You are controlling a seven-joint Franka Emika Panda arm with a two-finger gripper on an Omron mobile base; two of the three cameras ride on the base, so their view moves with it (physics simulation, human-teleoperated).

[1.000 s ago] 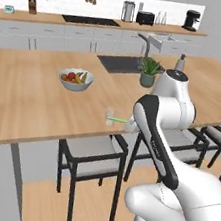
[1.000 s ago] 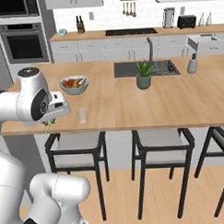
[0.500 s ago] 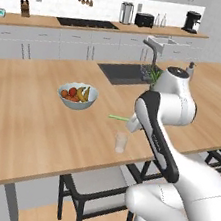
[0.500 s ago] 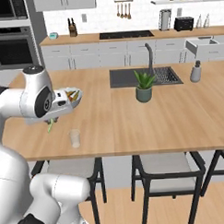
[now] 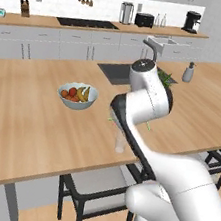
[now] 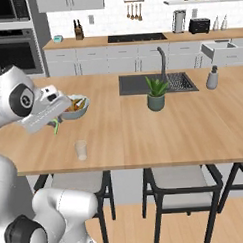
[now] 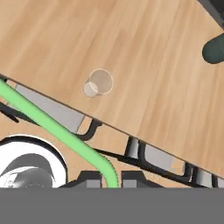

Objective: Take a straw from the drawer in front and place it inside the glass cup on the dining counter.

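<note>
One thin light-green straw (image 7: 65, 131) is clamped in the closed two-finger gripper (image 6: 55, 123), carried above the light-wood dining counter (image 6: 159, 132). Next: align over the small clear glass cup (image 6: 81, 150), lower.

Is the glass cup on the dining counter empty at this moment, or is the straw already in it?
Empty. The glass cup stands upright with nothing inside; the green straw is still in the jaws.

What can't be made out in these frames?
- Left base view: the gripper and most of the straw hide behind the arm's own links.
- Hand view: the straw runs off the left edge, so its far tip is cut off.
- Right base view: the glass cup is too small to show its inside.
</note>
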